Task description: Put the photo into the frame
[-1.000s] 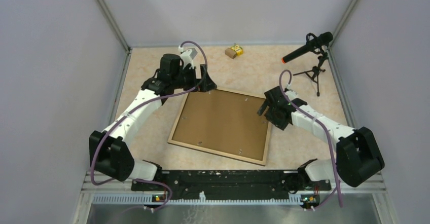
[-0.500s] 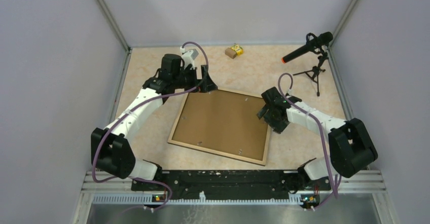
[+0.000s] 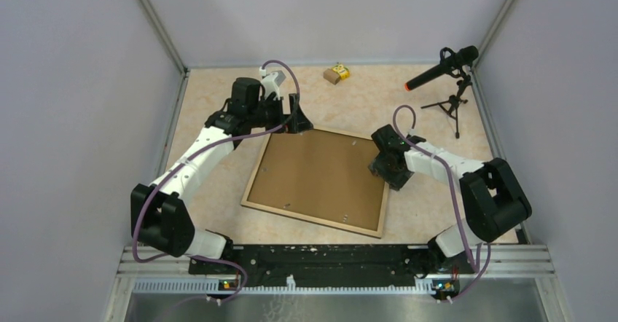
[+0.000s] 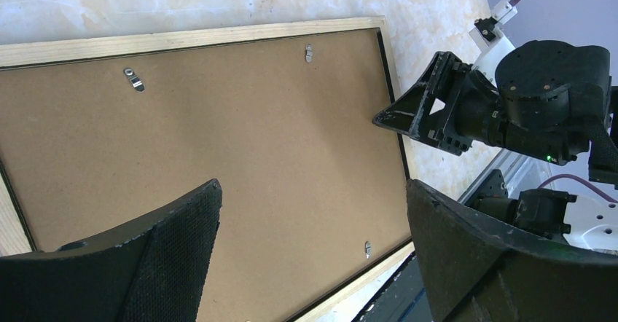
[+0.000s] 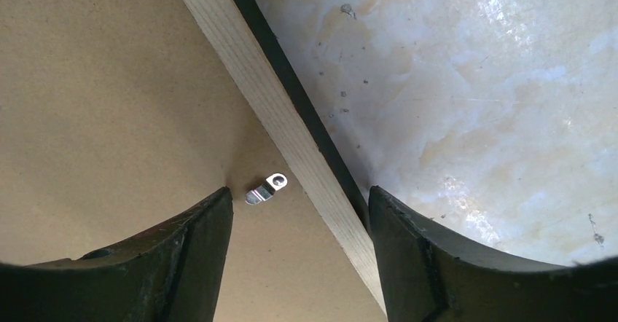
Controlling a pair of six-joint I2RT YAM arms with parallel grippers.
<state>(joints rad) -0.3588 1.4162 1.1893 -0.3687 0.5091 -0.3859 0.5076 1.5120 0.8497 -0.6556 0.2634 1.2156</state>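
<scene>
Marbled beige bench [image 3: 437, 118], grey walls: the frame [image 3: 312, 219] lies face down at its middle, light-wood rim up, with a brown backing board [image 3: 317, 176] filling it. The photo shows in no view, so whether it sits beneath cannot be told. Left gripper [image 3: 297, 122] hovers spread over the frame corner nearest the bench's far-left. The right gripper [image 5: 299, 191], also spread, straddles the rim on the right-edge side, beside a small metal clip [image 5: 266, 189]. Likely job: swivelling that clip. One fingertip should push the tab flat and sideways while the other gripper stays hovering above the frame.
</scene>
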